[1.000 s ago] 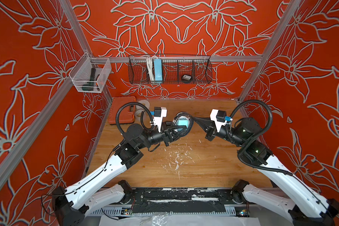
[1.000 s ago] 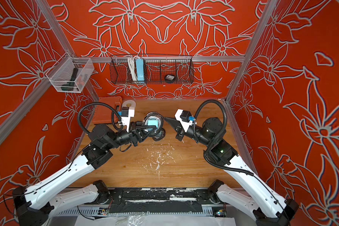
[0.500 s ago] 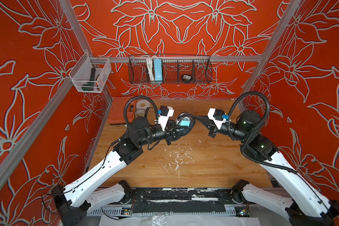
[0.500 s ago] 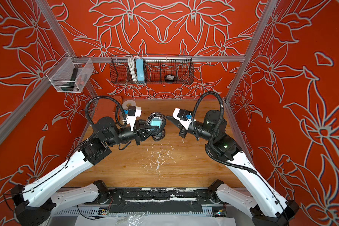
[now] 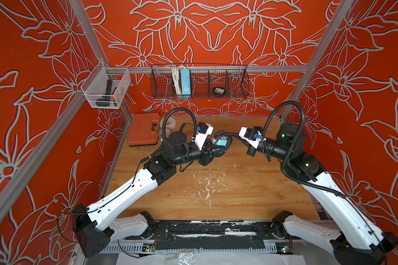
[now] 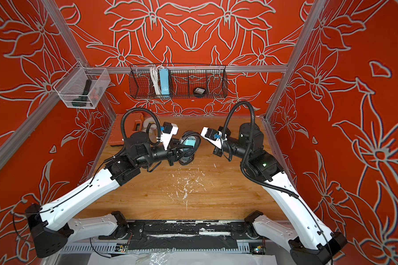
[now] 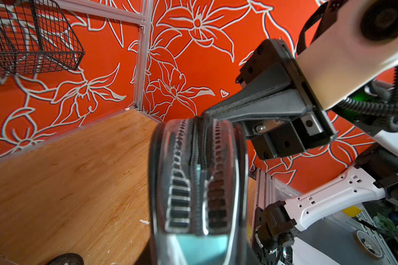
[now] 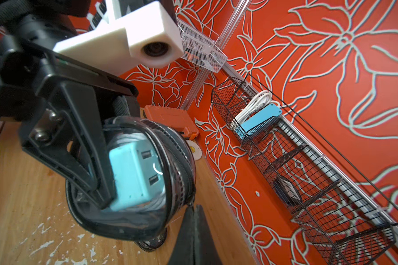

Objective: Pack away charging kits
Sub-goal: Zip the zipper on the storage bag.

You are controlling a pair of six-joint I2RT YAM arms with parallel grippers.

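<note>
The left gripper [image 5: 213, 150] has its two fingers squeezed on a see-through case [image 8: 177, 165] with a black rim, so it is holding that case. The case stands up on its edge over the wooden table [image 5: 239, 195], toward 12 o'clock from the middle of the table. I cannot tell if the case touches the wood. Inside the case sits a little teal cube plug [image 8: 133, 174], and a white cable [image 8: 128, 137] is curled up right behind it. The fingers press on the case just where the cube is. A zipper [image 7: 194, 179] runs around the rim of the case. It looks closed at one end and gapes a bit farther along. The right gripper [image 5: 234, 135] comes in from 3 o'clock. Its fingers are pressed tight together, and the tips touch the case at the zipper. I cannot tell if they pinch the zipper tab. An orange tool box [image 5: 144, 128] lies in the table corner at 10 o'clock, with a roll of tape [image 5: 168, 124] just beside it. A black wire basket [image 5: 237, 80] hangs on the back wall at 12 o'clock. In it are a long blue power strip [image 5: 185, 81] with its white cord [image 5: 175, 80] and a small dark round thing [image 5: 218, 91].
</note>
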